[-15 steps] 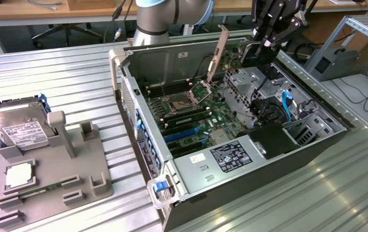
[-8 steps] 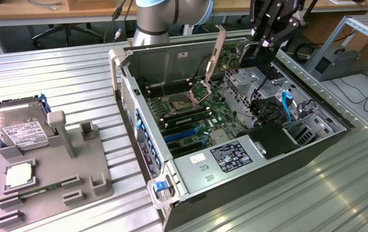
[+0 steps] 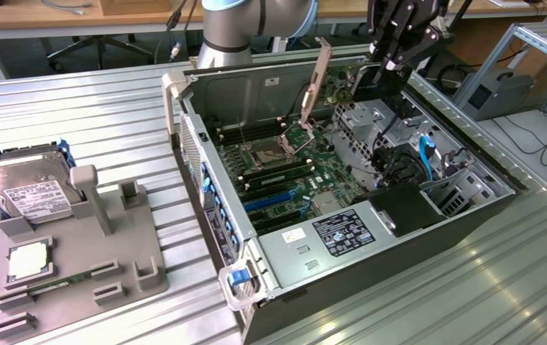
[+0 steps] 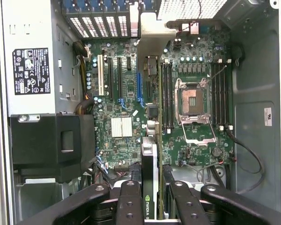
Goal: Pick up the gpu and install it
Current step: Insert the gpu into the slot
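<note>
Green card: the gpu (image 3: 321,79) hangs upright over the open computer case (image 3: 388,251), its pale bracket toward the exterior view's left. From the wrist I see it edge-on (image 4: 150,159), above the motherboard (image 4: 126,93).
Claw: the gripper (image 4: 152,206) is closed on the gpu, with a finger pressed to each face. In the exterior view it (image 3: 393,68) sits above the case.
Step, as I judge it: the card is carried over the board and not seated. Its lower edge looks clear of the slots.
Doing it well: I would hold the card's edge parallel to the long blue slot (image 4: 139,86) and keep the bracket lined up with the rear openings of the case. I would come down straight, without twist, so the contacts meet the slot evenly.
Watch for: the black cables (image 4: 246,150) near the socket and the grip itself. A thin card pinched near one end could tilt under load.
Count, in the case: one gpu, one gripper, one bare CPU socket (image 4: 192,101), one black shroud (image 4: 51,145).
Count, on the grey fixture (image 3: 91,244): one hard drive (image 3: 29,190), one silvery processor chip (image 3: 29,262) and what looks like one slim RAM stick (image 3: 62,280).
Count, underneath: one ribbed metal table (image 3: 446,302).
</note>
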Available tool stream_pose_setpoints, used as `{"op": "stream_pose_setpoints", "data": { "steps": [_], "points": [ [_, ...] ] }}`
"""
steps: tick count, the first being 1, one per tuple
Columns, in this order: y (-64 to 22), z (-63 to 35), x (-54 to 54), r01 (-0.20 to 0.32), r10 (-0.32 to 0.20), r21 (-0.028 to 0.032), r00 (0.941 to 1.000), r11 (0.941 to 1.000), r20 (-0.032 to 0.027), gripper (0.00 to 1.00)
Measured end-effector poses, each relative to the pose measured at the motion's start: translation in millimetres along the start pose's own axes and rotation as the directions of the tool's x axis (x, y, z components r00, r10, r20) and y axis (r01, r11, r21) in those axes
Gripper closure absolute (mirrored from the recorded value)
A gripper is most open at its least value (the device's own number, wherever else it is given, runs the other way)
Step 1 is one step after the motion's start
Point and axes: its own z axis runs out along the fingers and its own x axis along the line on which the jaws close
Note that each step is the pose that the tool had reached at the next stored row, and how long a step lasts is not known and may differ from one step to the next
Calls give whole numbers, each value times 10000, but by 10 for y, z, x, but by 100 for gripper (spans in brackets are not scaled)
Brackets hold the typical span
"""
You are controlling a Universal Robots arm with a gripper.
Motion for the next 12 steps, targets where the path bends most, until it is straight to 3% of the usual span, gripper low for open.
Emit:
{"op": "stream_pose_setpoints", "data": {
  "steps": [12],
  "points": [
    [37,2,1,-1,1,0,10000,10000,0,73]
  ]
}}
